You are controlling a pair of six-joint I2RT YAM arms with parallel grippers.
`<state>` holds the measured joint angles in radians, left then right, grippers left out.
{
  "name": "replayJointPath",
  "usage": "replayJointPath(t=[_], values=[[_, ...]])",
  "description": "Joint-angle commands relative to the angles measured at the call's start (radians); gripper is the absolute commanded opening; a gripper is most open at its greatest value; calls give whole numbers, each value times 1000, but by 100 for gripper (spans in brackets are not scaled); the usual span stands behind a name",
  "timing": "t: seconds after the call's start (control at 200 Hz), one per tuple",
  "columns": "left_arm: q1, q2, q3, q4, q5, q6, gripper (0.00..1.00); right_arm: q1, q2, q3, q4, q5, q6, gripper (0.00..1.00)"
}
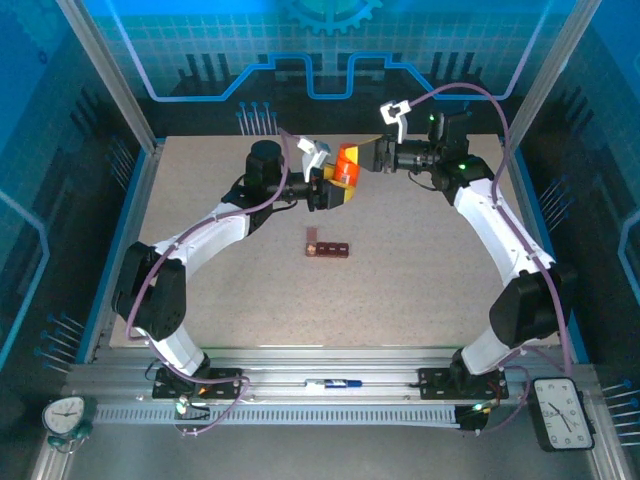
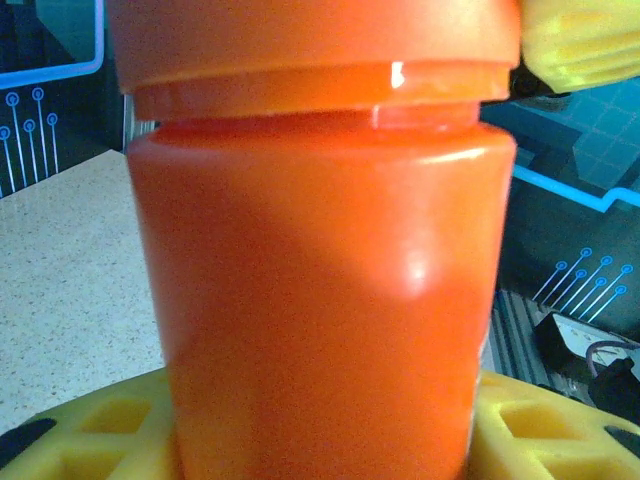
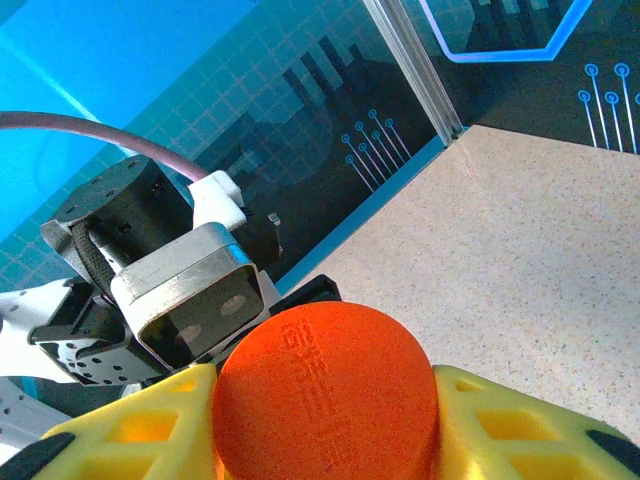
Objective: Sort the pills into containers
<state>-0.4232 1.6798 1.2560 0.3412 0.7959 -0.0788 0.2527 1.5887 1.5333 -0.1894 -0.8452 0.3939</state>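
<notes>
From above, the left hand [image 1: 328, 188] holds the orange bottle [image 1: 347, 166] up in the air near the back of the surface [image 1: 420, 290]. The bottle is upright. Its long way runs up and down, from one hand to the other. The cap [image 1: 356, 160] end points up, and the right hand [image 1: 372, 157] meets it there. The containers [image 1: 328, 247] lie flat on the surface, closer to the arm bases than the bottle is. This little dark bar runs left to right. It sits between the two arms, nearer to the left hand than to the right hand. No hand touches it.

From the left wrist, the orange bottle [image 2: 320, 300] is very big and close. The left hand's yellow fingers [image 2: 110, 430] hug its body on both sides, so this hand is closed on the bottle. The cap [image 2: 310, 40] is at the top of this view, and a yellow finger [image 2: 580, 40] of the right hand touches its edge.

From the right wrist, the round cap [image 3: 325, 400] faces the camera. The right hand's yellow fingers [image 3: 520, 430] sit tight on both sides of it, so this hand looks closed on the cap. The left arm [image 3: 150, 260] is right behind the cap.

I cannot see any pills. I think the cap has to be twisted off next, and the right hand is in the right spot for that.
</notes>
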Motion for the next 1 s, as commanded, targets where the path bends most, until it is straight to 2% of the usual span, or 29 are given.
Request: replayJointPath(t=[0.0,0.185,0.42,0.55,0.856,0.921,0.996], values=[[0,-25,51,21,17,20,0,30,-2,5,15,-2,4,43],[-4,-29,53,32,-53,41,0,71,-60,-104,86,101,30,38],[-10,-38,27,98,-139,43,0,167,-161,-328,283,350,48,37],[-14,-41,10,131,-172,49,0,209,-167,-377,348,441,81,37],[-17,-39,5,121,-184,82,0,200,-144,-306,313,445,94,43],[-15,-38,3,121,-184,90,0,177,-151,-277,292,419,94,49],[-13,-35,1,124,-179,93,0,137,-169,-253,277,374,96,62]])
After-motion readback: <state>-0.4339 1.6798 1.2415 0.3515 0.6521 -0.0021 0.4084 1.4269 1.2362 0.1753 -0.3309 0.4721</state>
